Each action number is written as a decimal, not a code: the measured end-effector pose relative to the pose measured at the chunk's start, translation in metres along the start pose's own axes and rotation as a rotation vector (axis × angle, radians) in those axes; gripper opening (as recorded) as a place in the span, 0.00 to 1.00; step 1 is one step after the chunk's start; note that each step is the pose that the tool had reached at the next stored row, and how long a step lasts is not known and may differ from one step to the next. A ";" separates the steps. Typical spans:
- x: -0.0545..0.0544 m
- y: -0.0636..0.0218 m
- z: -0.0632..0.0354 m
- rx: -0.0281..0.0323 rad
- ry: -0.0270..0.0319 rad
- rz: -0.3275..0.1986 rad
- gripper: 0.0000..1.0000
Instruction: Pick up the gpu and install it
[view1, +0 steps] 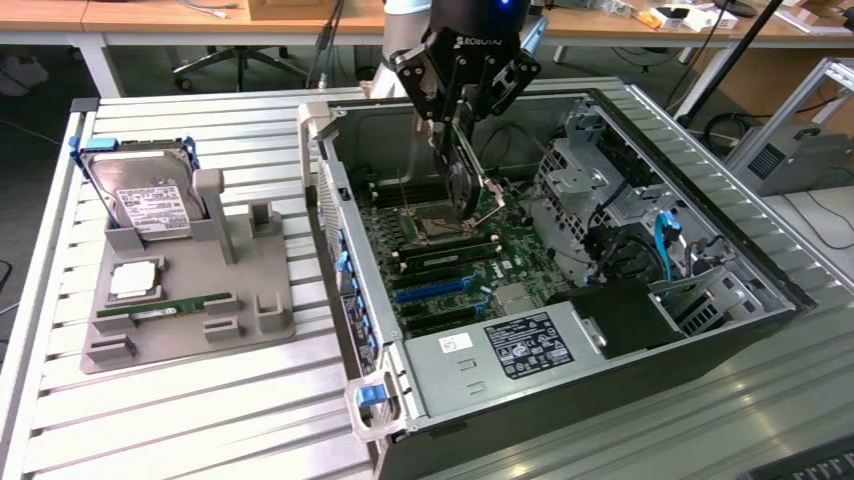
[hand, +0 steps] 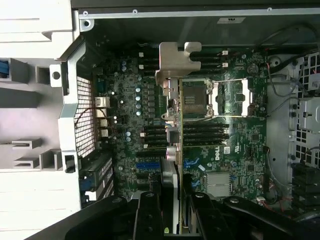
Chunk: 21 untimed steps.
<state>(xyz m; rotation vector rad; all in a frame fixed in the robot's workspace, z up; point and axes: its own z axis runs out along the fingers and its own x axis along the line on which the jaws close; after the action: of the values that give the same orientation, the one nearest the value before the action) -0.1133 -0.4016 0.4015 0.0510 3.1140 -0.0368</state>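
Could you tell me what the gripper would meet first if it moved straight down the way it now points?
The gpu held by the gripper would likely touch the motherboard first, beside the CPU socket; depth is unclear.

We see an open case (view1: 320, 150) lying on its side on the slatted bench (view1: 200, 430). Inside it lies the motherboard (view1: 447, 262), with a CPU socket (view1: 430, 226) near its middle and blue slots (view1: 434, 290) beside the black ones. A labelled power supply (view1: 527, 345) sits at the case's near end, and a blue cable (view1: 661, 240) runs by the drive cage (view1: 587, 170). On the exterior view's left, a grey holder (view1: 254, 300) carries a hard drive (view1: 147, 205) propped at a tilt, plus a CPU (view1: 134, 280) lying flat and a RAM stick (view1: 167, 308) standing on edge. A chair (view1: 240, 60) stands beyond the bench.
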 end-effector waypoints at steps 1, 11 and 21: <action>-0.003 0.0001 0.0009 0.0012 -0.0001 0.000 0.27; -0.013 0.0003 0.0040 0.0059 -0.0002 0.000 0.27; -0.023 0.0006 0.0069 0.0096 -0.0003 0.000 0.27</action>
<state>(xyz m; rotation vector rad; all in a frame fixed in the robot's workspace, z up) -0.0899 -0.4020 0.3953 0.0508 3.1136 -0.0518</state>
